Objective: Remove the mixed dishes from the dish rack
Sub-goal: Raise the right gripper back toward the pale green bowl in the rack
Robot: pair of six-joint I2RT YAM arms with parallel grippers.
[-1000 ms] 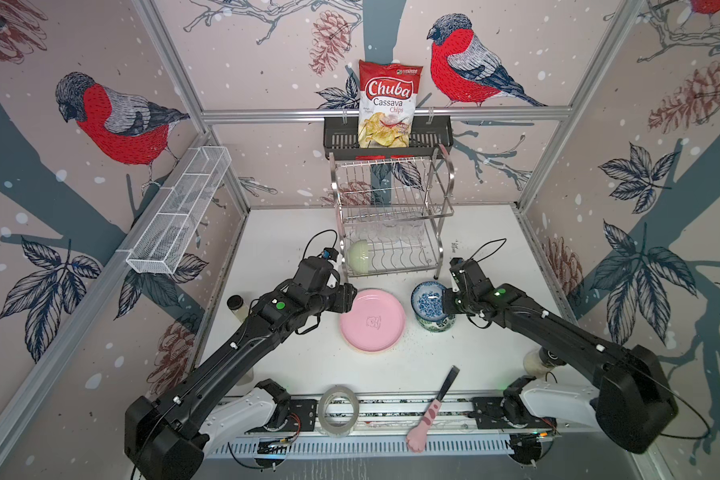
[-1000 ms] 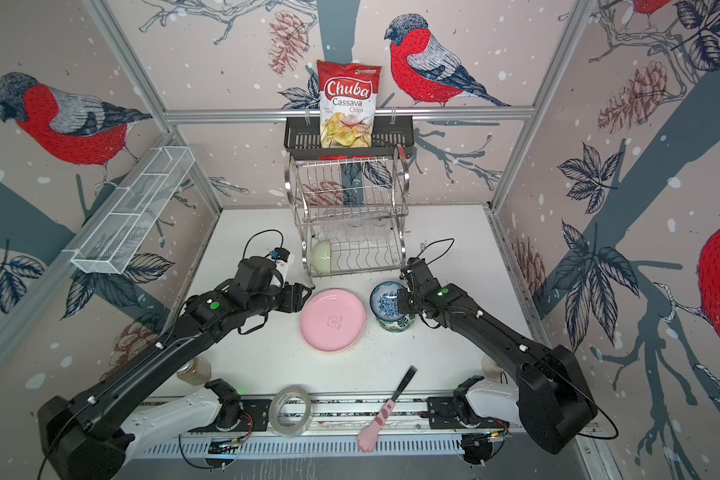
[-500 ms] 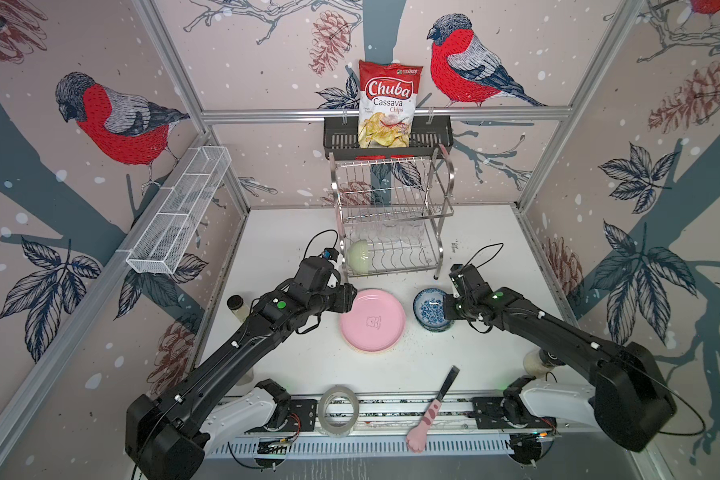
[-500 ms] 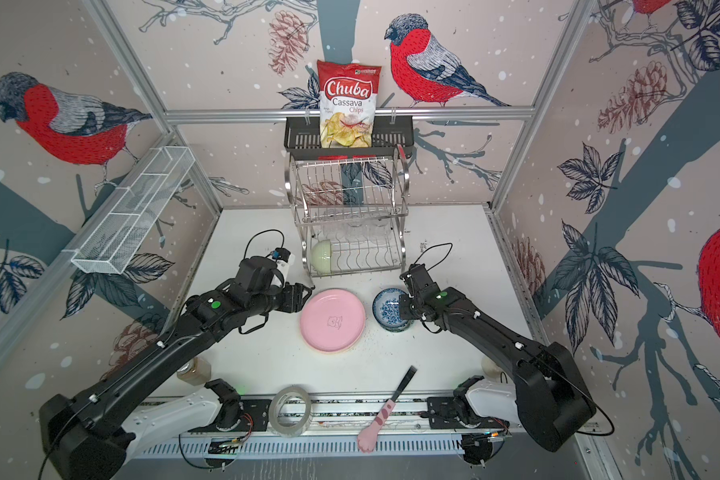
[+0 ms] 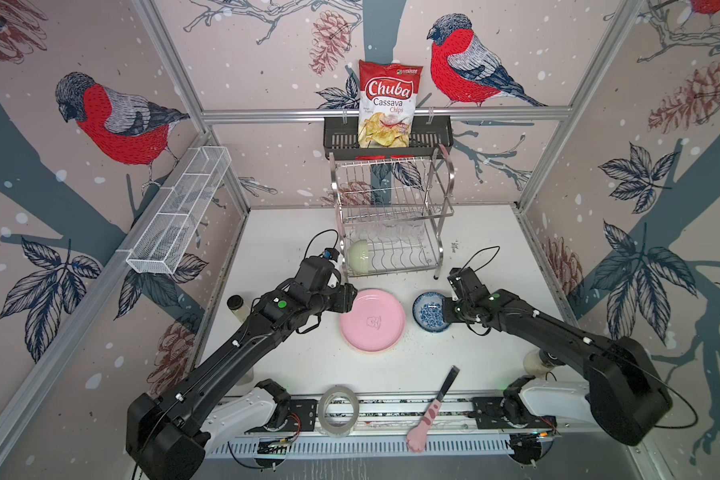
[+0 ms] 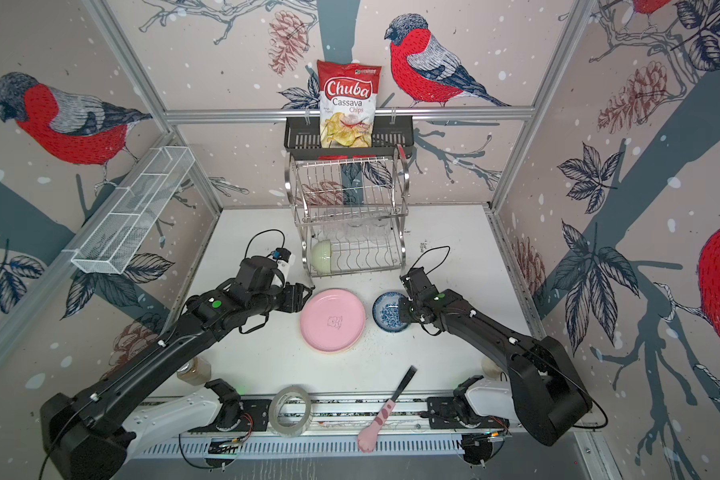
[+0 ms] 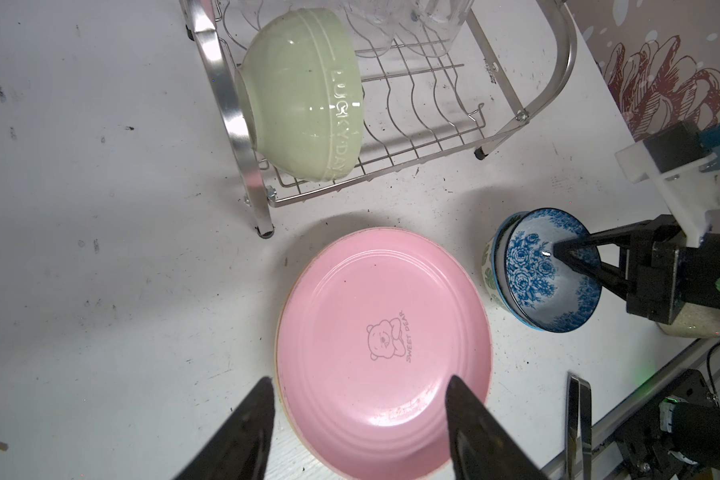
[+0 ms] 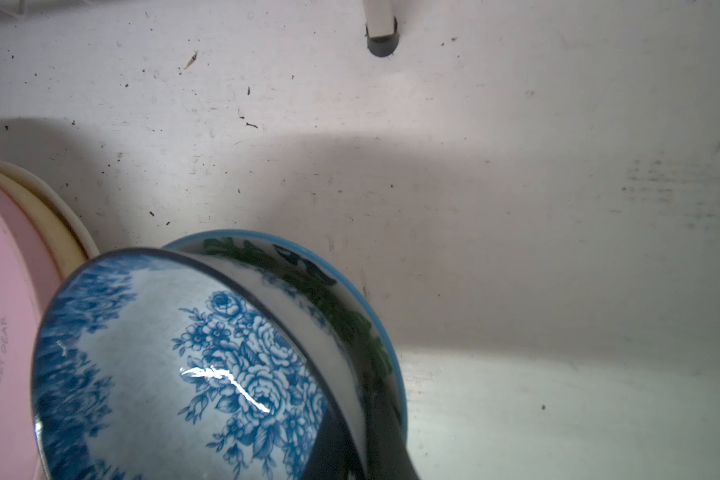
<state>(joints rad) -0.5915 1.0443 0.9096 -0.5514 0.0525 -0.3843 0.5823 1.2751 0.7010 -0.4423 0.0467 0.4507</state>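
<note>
Lowered since a second ago, the blue-patterned ceramic bowl (image 7: 528, 266) now sits tilted inside the green-leaf-print bowl (image 8: 346, 320) on the white tabletop (image 7: 80, 208). It is just beside the round pink plate (image 7: 375, 291), which tops a stack of tan and cream plates (image 8: 59, 224). The right gripper (image 7: 558, 255) is clamped on the blue bowl's rim, one finger inside. The left gripper (image 7: 358, 382) hovers at the pink plate's edge, jaws apart. Behind, the two-tier steel wire dish rack (image 7: 225, 108) holds a pale green bowl (image 7: 296, 95) on its side and clear glasses (image 7: 429, 29) on its lower tier.

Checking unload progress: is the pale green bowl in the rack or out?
In. The pale green bowl lies tipped on its side on the dish rack lower shelf.
</note>
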